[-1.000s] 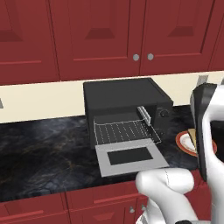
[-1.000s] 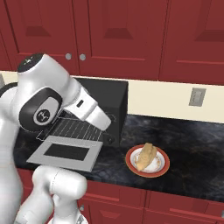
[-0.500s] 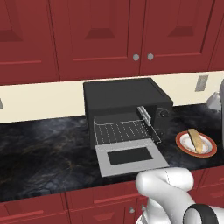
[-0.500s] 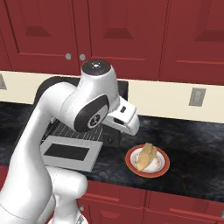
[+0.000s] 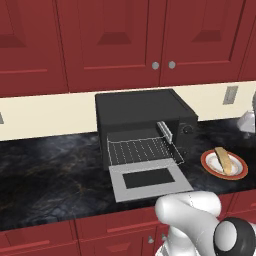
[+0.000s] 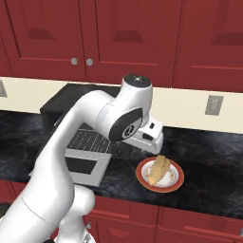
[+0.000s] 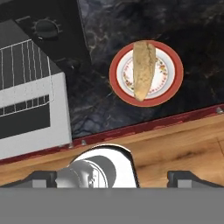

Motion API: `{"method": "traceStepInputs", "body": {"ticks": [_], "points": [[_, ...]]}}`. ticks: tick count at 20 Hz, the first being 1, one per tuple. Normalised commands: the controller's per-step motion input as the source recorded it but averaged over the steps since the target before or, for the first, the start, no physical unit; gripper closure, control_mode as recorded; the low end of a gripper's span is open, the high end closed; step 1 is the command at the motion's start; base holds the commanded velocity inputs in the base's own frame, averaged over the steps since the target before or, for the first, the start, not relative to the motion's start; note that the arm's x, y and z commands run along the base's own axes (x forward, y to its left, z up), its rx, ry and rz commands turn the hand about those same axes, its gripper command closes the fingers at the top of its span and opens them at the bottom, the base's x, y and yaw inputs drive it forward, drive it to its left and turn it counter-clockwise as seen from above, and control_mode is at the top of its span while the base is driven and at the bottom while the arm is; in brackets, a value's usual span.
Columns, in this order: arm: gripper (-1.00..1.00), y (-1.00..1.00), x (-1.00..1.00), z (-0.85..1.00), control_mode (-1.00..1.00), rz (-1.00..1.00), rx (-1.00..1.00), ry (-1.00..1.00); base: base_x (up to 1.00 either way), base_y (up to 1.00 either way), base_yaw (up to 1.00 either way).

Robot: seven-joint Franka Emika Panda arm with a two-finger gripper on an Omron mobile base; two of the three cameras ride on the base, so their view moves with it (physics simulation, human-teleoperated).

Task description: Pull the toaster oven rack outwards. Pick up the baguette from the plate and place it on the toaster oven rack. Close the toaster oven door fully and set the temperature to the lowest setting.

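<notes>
Our gripper (image 7: 113, 177) hangs spread wide and empty, its fingertips (image 7: 41, 177) half cut off, above the baguette (image 7: 143, 69) on the plate (image 7: 116, 72), probably well clear of it.

Between the earlier pictures and now, the arm (image 6: 109, 123) is swung from the left edge of the right base view toward the centre. Its upper joint, formerly at upper left over the toaster oven (image 6: 66, 102), is now placed at centre frame, up and to the left of the plate (image 6: 176, 182). The oven's open front, mostly visible before at centre left, is now more covered, with a strip of the rack (image 6: 90, 141) visible.

In the left base view, the white link formerly seen at the right edge above the plate is withdrawn; only a small grey part (image 5: 248, 121) remains at the right edge. The baguette (image 5: 224, 160) is now fully uncovered there.
</notes>
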Motion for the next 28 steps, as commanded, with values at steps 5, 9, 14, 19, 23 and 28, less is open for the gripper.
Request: {"method": "traceStepInputs", "body": {"ticks": [5,9,14,19,23,28], "points": [[-1.00,-0.11,0.17,-0.55,-1.00,0.00,-0.01,0.13,0.00,0.00,0.00],[-1.00,-0.08,0.16,-0.46,-1.00,0.01,0.00,0.00,0.00,0.00,0.00],[-1.00,-0.09,0.24,-0.41,-1.00,0.02,0.00,0.00,0.00,0.00,0.00],[-1.00,-0.14,0.28,-0.38,-1.00,0.01,0.00,0.00,0.00,0.00,0.00],[-1.00,-0.22,0.26,-0.34,-1.00,0.00,0.00,0.00,0.00,0.00,0.00],[-1.00,-0.18,0.26,-0.32,-1.00,0.00,0.00,0.00,0.00,0.00,0.00]]}}
